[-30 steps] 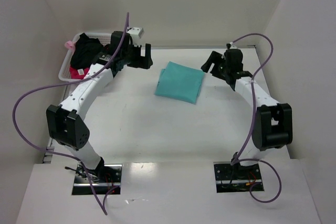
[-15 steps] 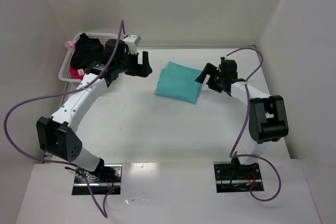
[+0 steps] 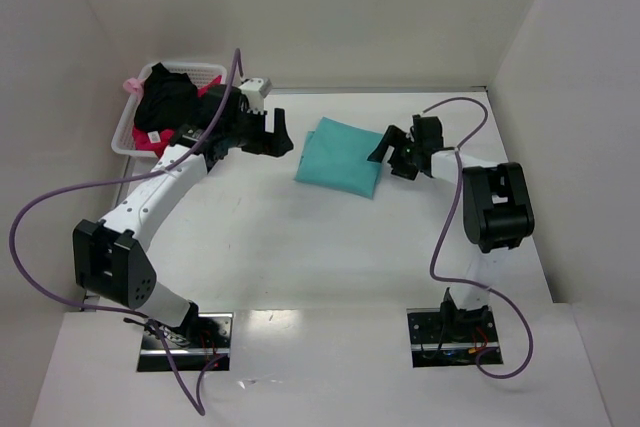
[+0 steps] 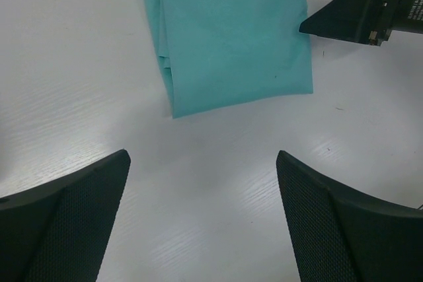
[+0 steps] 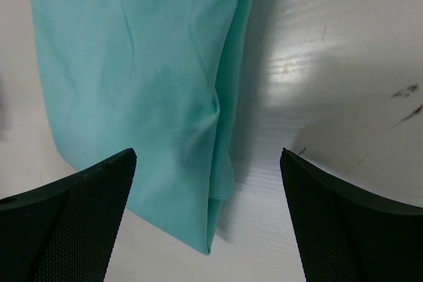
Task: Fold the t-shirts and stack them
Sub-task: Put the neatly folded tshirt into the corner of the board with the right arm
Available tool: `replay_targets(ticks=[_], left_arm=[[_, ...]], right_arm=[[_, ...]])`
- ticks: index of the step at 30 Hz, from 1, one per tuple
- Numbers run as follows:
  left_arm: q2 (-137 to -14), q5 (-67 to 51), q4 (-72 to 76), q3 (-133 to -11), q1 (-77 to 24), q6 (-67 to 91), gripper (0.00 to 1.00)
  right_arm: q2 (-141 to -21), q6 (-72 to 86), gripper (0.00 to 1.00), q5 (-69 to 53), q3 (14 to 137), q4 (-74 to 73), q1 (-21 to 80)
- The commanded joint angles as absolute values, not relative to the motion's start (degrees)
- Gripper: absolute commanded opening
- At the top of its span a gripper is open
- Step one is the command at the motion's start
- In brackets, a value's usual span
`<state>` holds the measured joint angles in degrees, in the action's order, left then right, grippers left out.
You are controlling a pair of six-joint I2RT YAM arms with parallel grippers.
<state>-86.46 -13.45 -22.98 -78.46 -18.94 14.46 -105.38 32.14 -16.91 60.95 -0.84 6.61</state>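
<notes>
The right arm has tucked its elbow in over the last second, and the right gripper (image 3: 384, 150) has slid in towards the teal t-shirt (image 3: 340, 157). The left arm has pulled back a touch.

The right gripper's jaws are spread wide and holding nothing. In its wrist view the shirt's thick folded side runs straight between the two fingers, with bare table to the right. The left gripper (image 3: 277, 133) is also wide open and empty, just beside the shirt's other side. Its own camera shows loose layers peeping out along that edge.

The teal t-shirt lies folded into a neat rectangle at the back middle of the table (image 3: 300, 247), slightly askew. It looks done, but I'd call this the reach down to grip or adjust its edge.

To do it well, the right gripper should come straight down before it closes, so no fingertip catches that fat fold and drags the stack open. If those loose layers need a nudge, push inward and flat.

As for room, the rear wall (image 3: 380, 47) sits close behind the shirt, while the broad bare stretch nearer the bases is the place to spread the next one. The black t-shirt (image 3: 165, 97) and pink-red t-shirt (image 3: 145, 139) wait heaped in the basket (image 3: 190, 67) at the back left, within the left arm's reach. Watch its purple cable (image 3: 60, 197) looping wide.
</notes>
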Motion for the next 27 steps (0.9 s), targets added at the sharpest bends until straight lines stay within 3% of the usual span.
replay_targets(ticks=[1,3,27], left_arm=[[-85.0,-14.9,-19.4,-78.3,-19.2,15.4,0.99],[-85.0,-14.9,-19.4,-78.3,-19.2,15.4,0.99],[-83.3,-14.2,-20.1,-77.2,-19.2,16.4,0.99]], right_arm=[[-107.9,32.3,0.94,-16.3,65.5,0.3,7.0],[-109.8,32.3,0.9,-17.5,66.9,0.3,7.0],[-112.6,34.0,0.87,-11.4,70.5,-2.6,7.6]])
